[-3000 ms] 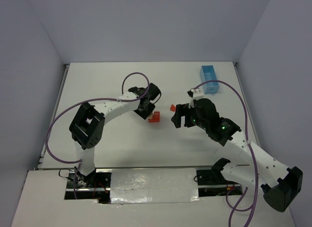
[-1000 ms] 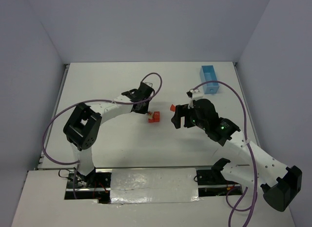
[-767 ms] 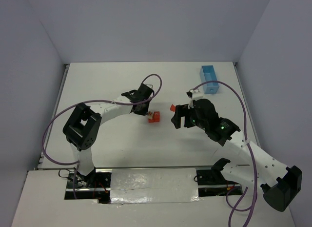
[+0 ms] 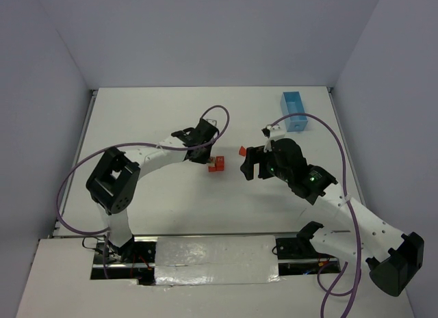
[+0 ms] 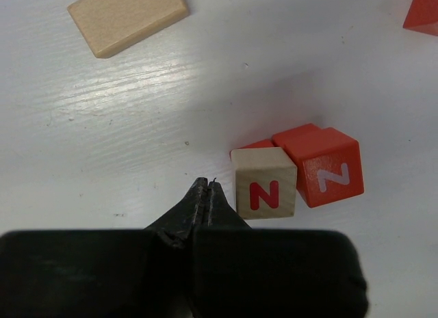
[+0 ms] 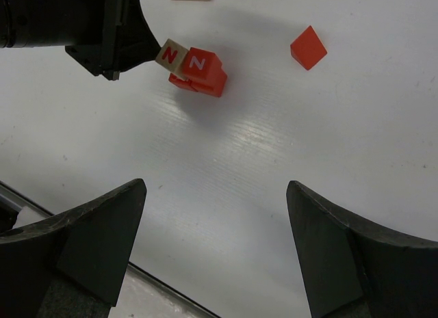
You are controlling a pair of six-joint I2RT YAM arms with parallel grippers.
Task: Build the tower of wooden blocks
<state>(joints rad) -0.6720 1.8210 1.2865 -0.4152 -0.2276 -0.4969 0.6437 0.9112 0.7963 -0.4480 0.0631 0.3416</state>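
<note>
On the white table (image 4: 150, 113), the light-blue rectangular tray (image 4: 294, 111) sat at the far right corner, seen only from overhead. The right gripper (image 6: 215, 215) gaped wide, empty. The left gripper (image 5: 207, 188) was pinched together on nothing, tip just beside the pale tan lettered cube (image 5: 263, 191). Both wrists showed that cube and a red lettered cube (image 6: 199, 61) riding on lower red blocks (image 6: 205, 84), mid-table.

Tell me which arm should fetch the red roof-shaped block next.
Right, probably. The right gripper is open and hangs close to the red roof block. The left gripper is shut, its tip at the tan N cube.
</note>
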